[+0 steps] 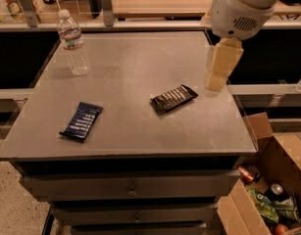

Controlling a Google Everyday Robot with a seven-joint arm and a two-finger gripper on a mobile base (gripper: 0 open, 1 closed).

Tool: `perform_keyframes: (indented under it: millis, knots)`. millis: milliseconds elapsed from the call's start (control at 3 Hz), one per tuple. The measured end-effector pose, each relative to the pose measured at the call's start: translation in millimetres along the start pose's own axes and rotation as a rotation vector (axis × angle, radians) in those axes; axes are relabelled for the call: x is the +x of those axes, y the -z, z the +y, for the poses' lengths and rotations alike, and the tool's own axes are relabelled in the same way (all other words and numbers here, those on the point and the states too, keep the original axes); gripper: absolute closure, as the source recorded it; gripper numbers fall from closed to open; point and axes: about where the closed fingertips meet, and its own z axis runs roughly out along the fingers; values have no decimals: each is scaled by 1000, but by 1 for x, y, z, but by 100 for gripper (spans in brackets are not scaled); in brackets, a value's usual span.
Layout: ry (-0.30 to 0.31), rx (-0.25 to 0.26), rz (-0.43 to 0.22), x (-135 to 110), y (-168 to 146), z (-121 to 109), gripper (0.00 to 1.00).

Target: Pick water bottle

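Note:
The water bottle point(74, 44) is a small clear ribbed bottle with a white cap and a pale label band. It stands upright at the far left corner of the grey table point(130, 67). My gripper point(214, 88) hangs from the white arm point(243, 6) over the table's right side and points down. It is far to the right of the bottle and holds nothing that I can see.
A black snack packet point(173, 98) lies on the table just left of the gripper. A dark blue packet point(82, 121) lies near the front left. An open cardboard box point(275, 155) with cans and packets stands on the floor at the lower right. A counter with rails runs behind the table.

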Motion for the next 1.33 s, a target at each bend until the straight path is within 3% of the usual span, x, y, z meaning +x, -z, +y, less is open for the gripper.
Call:
perform_keyframes:
  millis: [333,667,1000,1333]
  knots:
    - [49,-14,-57,-39,-31,-34,0]
    - [60,-19,-130,-71,-59,-60,0]
    - [27,-18,-269,-94,-88,-74,0]
    - [-13,18,-431,-127,-108,-88,0]
